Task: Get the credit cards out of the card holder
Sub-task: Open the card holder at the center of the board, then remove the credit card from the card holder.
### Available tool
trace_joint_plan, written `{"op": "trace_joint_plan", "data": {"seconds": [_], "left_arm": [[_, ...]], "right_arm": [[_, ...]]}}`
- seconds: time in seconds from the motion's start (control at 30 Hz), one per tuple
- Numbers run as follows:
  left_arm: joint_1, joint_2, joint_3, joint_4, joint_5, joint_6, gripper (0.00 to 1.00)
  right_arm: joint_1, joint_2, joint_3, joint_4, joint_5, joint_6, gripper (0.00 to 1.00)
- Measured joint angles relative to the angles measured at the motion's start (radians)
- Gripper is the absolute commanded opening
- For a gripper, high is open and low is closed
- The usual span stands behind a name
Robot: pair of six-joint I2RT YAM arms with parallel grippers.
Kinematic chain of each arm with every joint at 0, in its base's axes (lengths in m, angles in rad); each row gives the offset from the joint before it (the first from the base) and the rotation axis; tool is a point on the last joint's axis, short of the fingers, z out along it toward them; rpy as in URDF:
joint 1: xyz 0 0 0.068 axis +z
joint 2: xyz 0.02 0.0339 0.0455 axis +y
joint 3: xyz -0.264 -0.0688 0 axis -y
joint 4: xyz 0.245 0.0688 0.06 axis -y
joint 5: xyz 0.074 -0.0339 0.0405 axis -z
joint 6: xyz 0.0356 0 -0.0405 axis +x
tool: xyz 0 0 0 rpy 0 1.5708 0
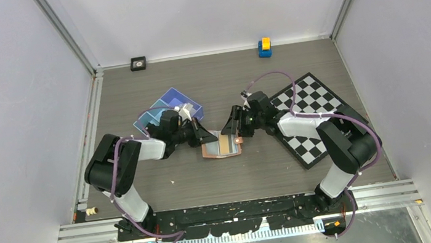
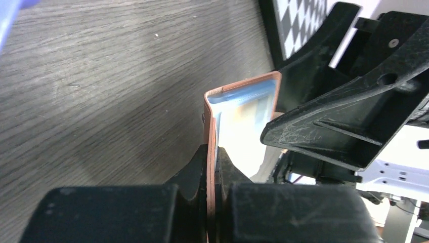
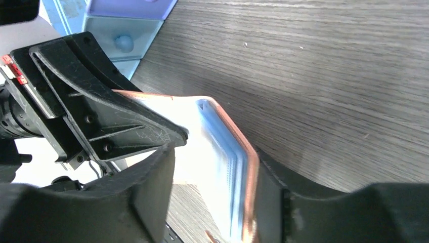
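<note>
From above, we see the card holder (image 1: 222,146) held open above the table (image 1: 220,183) between the two arms. The left gripper (image 1: 205,134) and right gripper (image 1: 232,127) are close over it, with the blue tray (image 1: 169,105) and checkered board (image 1: 315,118) out to either side.

At the left wrist, we find the left gripper (image 2: 212,162) clamped tight on an upright leather flap. Pale, blue-edged credit cards (image 2: 248,109) are tucked inside.

At the right wrist, we see the right gripper (image 3: 215,197) with its fingers (image 3: 283,212) apart around a flap of the holder. The flap's tan edge rests against one of them.
</note>
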Motion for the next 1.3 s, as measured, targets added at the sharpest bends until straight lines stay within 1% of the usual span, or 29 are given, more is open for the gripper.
{"op": "trace_joint_plan", "data": {"seconds": [0.13, 0.23, 0.27, 0.4, 0.6, 0.73, 0.8, 0.97, 1.2, 1.27, 1.3], "left_arm": [[0.026, -0.031, -0.029, 0.066, 0.034, -0.055, 0.00], [0.041, -0.076, -0.039, 0.101, 0.051, -0.077, 0.00], [0.047, -0.097, -0.045, 0.113, 0.053, -0.082, 0.00], [0.063, -0.157, -0.050, 0.155, 0.057, -0.099, 0.00], [0.065, -0.201, -0.069, 0.187, 0.064, -0.108, 0.00], [0.065, -0.265, -0.089, 0.185, 0.062, -0.102, 0.00], [0.065, -0.295, -0.093, 0.185, 0.060, -0.098, 0.00], [0.065, -0.345, -0.112, 0.198, 0.051, -0.093, 0.00], [0.065, -0.347, -0.143, 0.229, 0.043, -0.095, 0.00], [0.065, -0.348, -0.144, 0.238, 0.043, -0.095, 0.00], [0.065, -0.348, -0.144, 0.244, 0.043, -0.095, 0.00]], "right_arm": [[-0.003, -0.002, -0.010, 0.032, -0.013, 0.011, 0.79], [-0.011, -0.023, -0.034, 0.045, -0.003, 0.015, 0.86], [-0.013, -0.042, -0.047, 0.045, 0.005, 0.015, 0.87], [-0.018, -0.142, -0.087, 0.032, 0.053, 0.009, 0.87], [-0.019, -0.334, -0.123, 0.028, 0.146, -0.002, 0.88], [-0.021, -0.452, -0.230, 0.163, 0.177, -0.001, 0.88], [-0.022, -0.483, -0.279, 0.198, 0.183, -0.002, 0.88], [-0.023, -0.471, -0.279, 0.178, 0.168, -0.035, 0.87], [-0.023, -0.399, -0.277, 0.211, 0.108, -0.051, 0.79], [-0.023, -0.394, -0.277, 0.210, 0.106, -0.051, 0.75], [-0.023, -0.394, -0.277, 0.210, 0.106, -0.052, 0.71]]}}
